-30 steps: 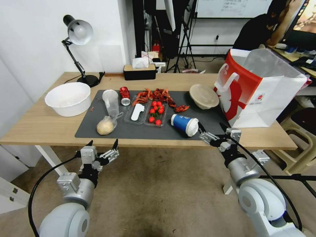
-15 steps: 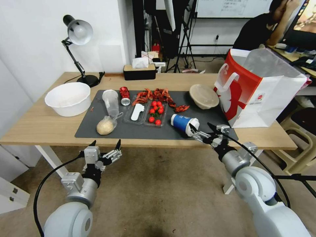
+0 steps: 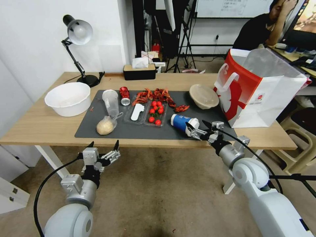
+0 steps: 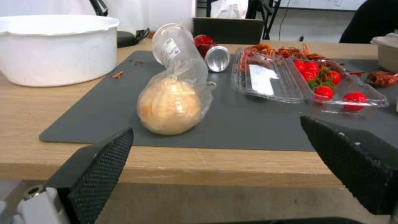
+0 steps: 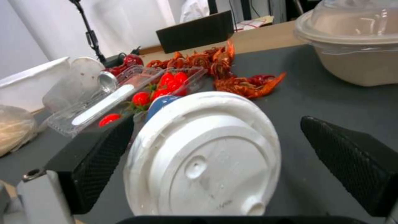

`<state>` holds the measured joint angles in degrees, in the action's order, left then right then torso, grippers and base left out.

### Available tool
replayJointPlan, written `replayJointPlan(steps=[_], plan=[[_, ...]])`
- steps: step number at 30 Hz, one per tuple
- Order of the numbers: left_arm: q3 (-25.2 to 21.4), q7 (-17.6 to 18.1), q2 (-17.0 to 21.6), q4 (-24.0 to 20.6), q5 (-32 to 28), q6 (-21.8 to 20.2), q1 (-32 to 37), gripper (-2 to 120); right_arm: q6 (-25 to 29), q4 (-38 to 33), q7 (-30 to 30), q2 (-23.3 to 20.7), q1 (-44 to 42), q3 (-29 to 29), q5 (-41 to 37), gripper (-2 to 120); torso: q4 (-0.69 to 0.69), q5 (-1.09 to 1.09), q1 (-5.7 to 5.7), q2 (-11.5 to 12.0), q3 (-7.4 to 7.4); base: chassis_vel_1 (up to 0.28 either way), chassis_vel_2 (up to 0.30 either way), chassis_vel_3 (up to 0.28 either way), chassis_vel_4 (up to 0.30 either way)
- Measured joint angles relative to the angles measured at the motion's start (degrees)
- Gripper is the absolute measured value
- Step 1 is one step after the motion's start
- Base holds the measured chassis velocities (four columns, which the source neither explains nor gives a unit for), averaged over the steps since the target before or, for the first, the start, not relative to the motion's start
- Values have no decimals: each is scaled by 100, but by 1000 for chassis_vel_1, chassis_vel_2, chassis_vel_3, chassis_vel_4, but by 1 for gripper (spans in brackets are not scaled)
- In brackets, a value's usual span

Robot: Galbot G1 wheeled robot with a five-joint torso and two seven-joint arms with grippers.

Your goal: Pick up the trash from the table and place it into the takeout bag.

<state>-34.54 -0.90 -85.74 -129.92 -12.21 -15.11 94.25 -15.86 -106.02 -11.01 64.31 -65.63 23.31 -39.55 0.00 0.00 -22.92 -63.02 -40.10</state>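
The right gripper (image 3: 197, 126) is at the near edge of the long light-wood table (image 3: 39, 126), just at the white lid of the blue paper cup (image 3: 182, 122), which lies on its side on the dark grey rectangular mat (image 3: 138, 131). Its two black fingers (image 5: 93, 155) are spread apart, one on each side of the lid, and in the right wrist view a gap is visible between each finger and the lid, so nothing is grasped. The left gripper (image 3: 102, 146) is held in front of the near table edge on the left side, in front of the clear bag with a beige lump (image 3: 106, 126); its fingers (image 4: 97, 161) are also spread apart and hold nothing. The clear bag lies on the near left part of the mat, and the clear plastic cup (image 3: 111, 102) lies on its side just behind it. The crushed red can (image 3: 124, 95) lies to the right of this cup, at the far side of the mat. The tan round lidded bowl (image 3: 204, 96) sits on the far right part of the mat. The large paper takeout bag with a red panel and white sides (image 3: 260, 92) stands upright with an open top at the right end of the table, just beside the bowl. A clear plastic tray with small red tomatoes (image 3: 156, 112) lies in the middle of the mat, and a white round tub (image 3: 68, 98) stands on the wood to the left of the mat.
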Motion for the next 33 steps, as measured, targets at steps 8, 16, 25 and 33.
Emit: replayJointPlan(steps=[8,16,25,33], plan=[[-19,7,-12,11,19,46,18,100,26,201,-120,1,145,-125,6,100,0,0,0,0,0,0,0,0,0],[-5,10,-28,27,48,102,31,100,27,244,-101,58,163,-236,21,97,0,0,0,0,0,0,0,0,0],[-4,15,-14,48,50,142,31,100,28,185,-68,126,70,-254,54,73,0,-1,0,0,0,0,0,0,0],[14,16,0,85,56,174,15,100,54,30,-39,146,-45,-200,67,66,0,1,0,-1,0,0,0,0,0]])
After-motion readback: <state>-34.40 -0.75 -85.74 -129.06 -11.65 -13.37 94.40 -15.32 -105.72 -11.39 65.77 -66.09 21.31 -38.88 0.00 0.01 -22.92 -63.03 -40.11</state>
